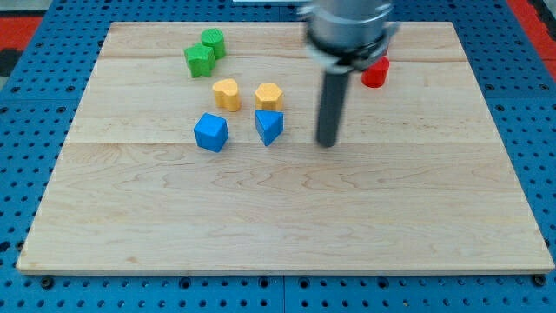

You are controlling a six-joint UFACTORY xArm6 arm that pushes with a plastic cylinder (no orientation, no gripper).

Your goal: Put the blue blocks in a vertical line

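Observation:
A blue cube-like block (210,132) and a blue wedge-shaped block (269,126) lie side by side near the board's middle, a little apart. My tip (327,143) rests on the wooden board (287,217), just to the view's right of the blue wedge, with a small gap between them. The rod rises from the tip to the arm's grey body at the view's top.
Two yellow blocks (227,94) (268,95) sit just above the blue ones. Two green blocks (199,60) (213,42) touch at the upper left. A red block (375,72) is partly hidden behind the arm at the upper right.

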